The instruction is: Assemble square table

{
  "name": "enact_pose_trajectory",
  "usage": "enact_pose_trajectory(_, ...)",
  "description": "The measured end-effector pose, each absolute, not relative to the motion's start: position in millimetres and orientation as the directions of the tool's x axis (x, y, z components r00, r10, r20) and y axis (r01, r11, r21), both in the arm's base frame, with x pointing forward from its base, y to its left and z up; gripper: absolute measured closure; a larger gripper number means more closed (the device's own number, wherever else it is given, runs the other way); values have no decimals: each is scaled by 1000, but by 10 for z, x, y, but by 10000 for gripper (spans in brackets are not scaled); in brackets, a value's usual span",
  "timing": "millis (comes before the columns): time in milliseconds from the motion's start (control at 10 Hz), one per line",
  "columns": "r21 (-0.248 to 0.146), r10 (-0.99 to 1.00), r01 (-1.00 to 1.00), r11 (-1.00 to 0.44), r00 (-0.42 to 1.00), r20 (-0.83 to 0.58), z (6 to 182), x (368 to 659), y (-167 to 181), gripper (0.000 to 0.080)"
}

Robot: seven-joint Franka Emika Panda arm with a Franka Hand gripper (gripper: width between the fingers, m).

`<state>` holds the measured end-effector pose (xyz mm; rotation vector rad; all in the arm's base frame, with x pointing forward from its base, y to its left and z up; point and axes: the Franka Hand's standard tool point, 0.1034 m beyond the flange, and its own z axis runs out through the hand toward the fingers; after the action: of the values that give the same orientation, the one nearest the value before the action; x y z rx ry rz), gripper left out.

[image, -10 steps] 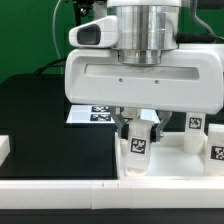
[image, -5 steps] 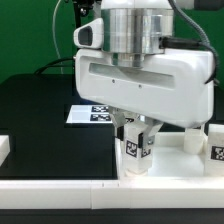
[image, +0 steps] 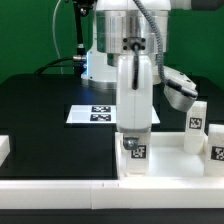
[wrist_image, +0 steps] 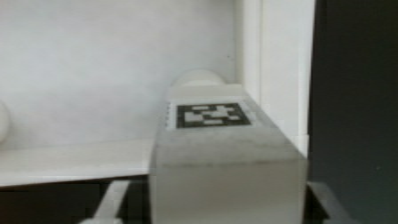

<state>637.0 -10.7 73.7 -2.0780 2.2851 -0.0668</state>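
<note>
My wrist had turned about a quarter turn since the earlier frames: hand went from broadside to edge-on. My gripper [image: 134, 143] stayed partly closed on a tagged leg [image: 136, 154], upright at the near corner of the square table top [image: 170, 165]. Two more legs [image: 196, 128] stood at the exterior view's right. Wrist view showed the leg [wrist_image: 222, 150] against the rim. Marker board [image: 92, 114] lay behind.

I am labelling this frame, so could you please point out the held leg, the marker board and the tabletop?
held leg [image: 136, 152], exterior view, tagged face.
marker board [image: 95, 112], exterior view, middle.
tabletop [image: 170, 165], exterior view, bare inner surface.
</note>
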Motion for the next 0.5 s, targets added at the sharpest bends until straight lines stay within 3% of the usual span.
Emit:
enact_pose_trajectory(200, -63, -1000, -998, -18, 18, 1, 735, 6365, -112, 513)
enact_pose_trajectory(300, -52, -989, -987, -150, 150, 7, 734, 6352, -102, 286)
enact_pose_trajectory(400, -47, -945, -944, -328, 327, 21, 742, 6358, -57, 286)
enact_pose_trajectory(500, -41, -872, -871, -489, 488, 31, 750, 6358, 31, 179)
